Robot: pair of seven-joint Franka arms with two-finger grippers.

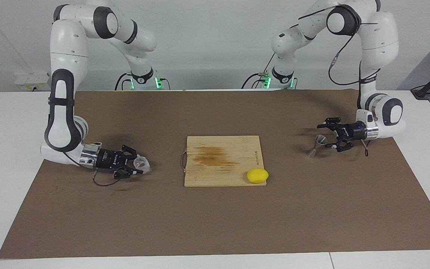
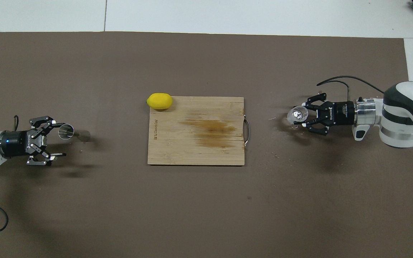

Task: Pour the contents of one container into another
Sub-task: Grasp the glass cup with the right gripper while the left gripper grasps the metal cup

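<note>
The small clear plastic cup sits toward the right arm's end of the table from the wooden cutting board, mouth up. The silver hourglass-shaped jigger stands upright toward the left arm's end from that board.

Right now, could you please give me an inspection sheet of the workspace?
Surface: brown mat on white table; specks near the cup.
Job's things: clear cup in the right claw; jigger upright on the mat.
Clutter: cutting board, stained; lemon at its corner.
Grippers: right claw shut on the cup; left claw open beside the jigger.
Cables: black cable loops by the right wrist.
Surroundings: white wall behind the arms; blue crate off to the side.
</note>
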